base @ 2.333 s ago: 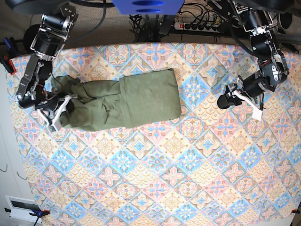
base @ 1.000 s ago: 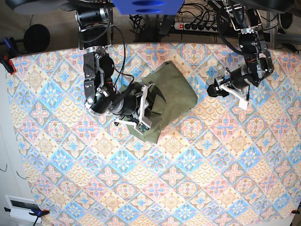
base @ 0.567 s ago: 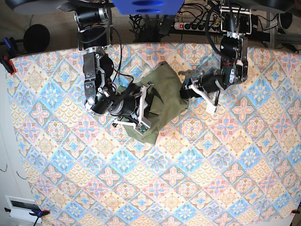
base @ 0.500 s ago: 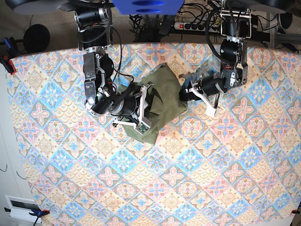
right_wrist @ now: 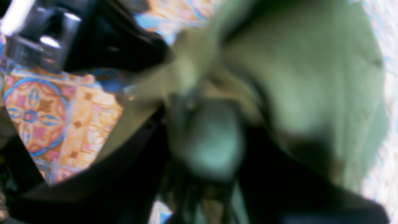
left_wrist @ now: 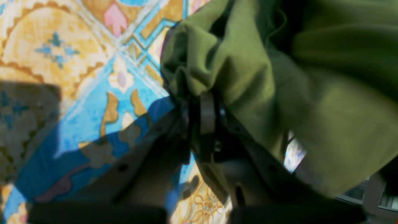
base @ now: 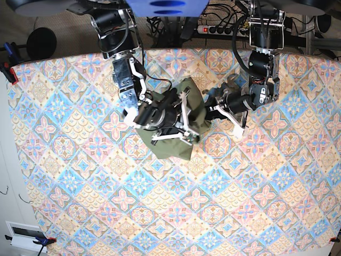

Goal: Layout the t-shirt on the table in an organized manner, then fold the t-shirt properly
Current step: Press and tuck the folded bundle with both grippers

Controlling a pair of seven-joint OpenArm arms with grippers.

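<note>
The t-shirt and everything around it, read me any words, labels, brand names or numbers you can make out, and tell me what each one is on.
None can be read.
The t-shirt: plain olive cloth in all views; no label shows.
The table: floral diamond pattern only, no lettering.
The left claw and right claw: no markings legible; the right wrist view is too blurred.
The power strip behind the table: too small to read.

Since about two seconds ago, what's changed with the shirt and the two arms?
The t-shirt went from a long strip spread near the table's edge to a compact bundle near its middle. The right gripper carried its end inward; the left gripper came over and clamped the opposite edge. The tablecloth stayed put.
</note>
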